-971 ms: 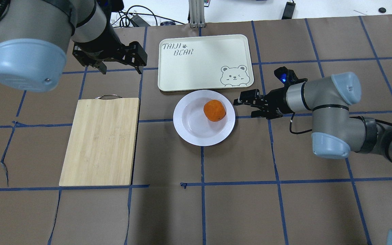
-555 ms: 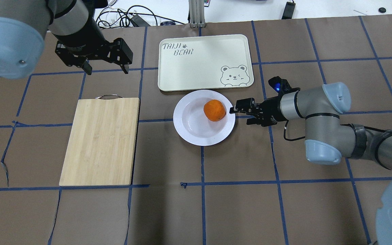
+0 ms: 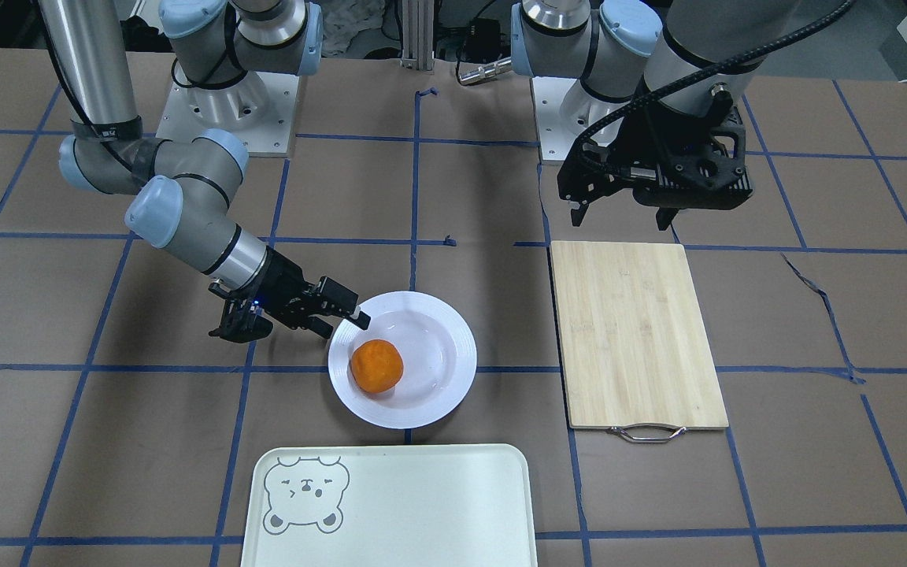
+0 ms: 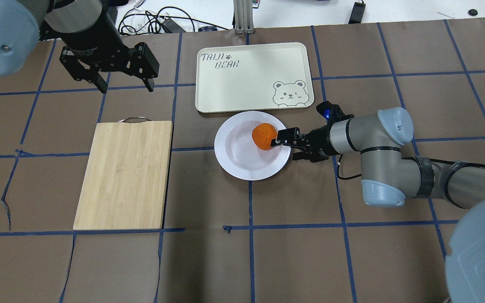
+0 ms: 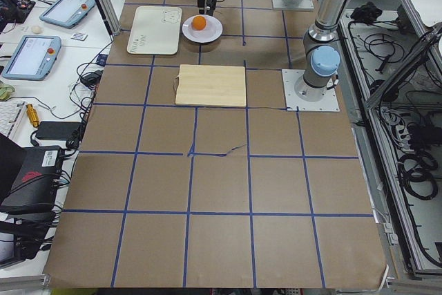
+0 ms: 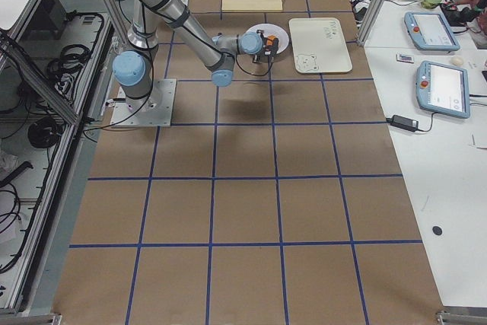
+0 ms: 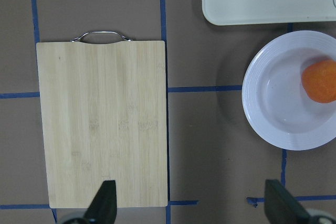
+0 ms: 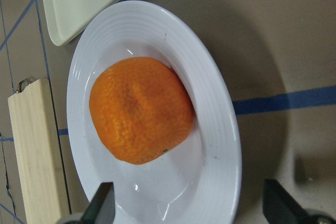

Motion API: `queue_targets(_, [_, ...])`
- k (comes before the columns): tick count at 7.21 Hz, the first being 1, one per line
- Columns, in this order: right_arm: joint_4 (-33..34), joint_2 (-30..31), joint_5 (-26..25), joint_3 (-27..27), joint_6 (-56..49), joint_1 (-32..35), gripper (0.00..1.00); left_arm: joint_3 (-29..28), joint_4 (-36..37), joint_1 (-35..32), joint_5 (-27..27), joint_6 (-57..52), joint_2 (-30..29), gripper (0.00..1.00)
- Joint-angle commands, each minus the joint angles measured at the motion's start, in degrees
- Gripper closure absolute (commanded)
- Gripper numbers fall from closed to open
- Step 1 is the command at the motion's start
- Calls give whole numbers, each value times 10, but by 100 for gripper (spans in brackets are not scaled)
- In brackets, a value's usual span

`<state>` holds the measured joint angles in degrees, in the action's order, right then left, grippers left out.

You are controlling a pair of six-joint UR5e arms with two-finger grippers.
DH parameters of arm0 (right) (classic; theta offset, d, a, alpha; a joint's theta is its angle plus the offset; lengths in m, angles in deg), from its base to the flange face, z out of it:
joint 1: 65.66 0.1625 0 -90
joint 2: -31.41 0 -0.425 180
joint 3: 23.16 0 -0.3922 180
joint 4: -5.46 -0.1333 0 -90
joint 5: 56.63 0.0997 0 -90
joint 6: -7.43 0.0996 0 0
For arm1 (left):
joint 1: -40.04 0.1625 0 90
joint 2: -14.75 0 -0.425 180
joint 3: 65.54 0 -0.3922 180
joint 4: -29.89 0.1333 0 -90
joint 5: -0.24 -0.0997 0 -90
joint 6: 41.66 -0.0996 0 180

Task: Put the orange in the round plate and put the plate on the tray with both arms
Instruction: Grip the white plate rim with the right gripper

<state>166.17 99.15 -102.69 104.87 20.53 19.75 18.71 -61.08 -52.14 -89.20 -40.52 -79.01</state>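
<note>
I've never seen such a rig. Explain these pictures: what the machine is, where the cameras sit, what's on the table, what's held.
The machine is two robot arms at a table, each ending in a two-finger gripper. Four pictures come from fixed cameras: one above and behind the robot, one facing it, one at each table end. Two come from wrist cameras. On the table lie a cream tray, a bamboo cutting board and a round plate with an orange in it. Nothing is held. The left gripper hangs open above the table. The right gripper is open at the plate's edge, one finger over the plate, the other outside its rim.
</note>
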Motion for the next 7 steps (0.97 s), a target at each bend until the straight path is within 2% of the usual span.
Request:
queue_targets(1, [18,-16,0,-1,3,11,1,8,1,1,2,0,5,0])
queue_targets(4, [18,-21,0,-2,7,19,4,12,1,1,-1,-1,9,0])
queue_targets(5, [18,-21,-1,-2,7,21,7,12,2,1,-3,-2,9,0])
queue_targets(6, [18,-28,1,-4,9,24,17,12,12,1,-3,-2,8,1])
queue_targets(7, [18,-31,0,-13,9,28,20,12,17,1,-4,-2,8,2])
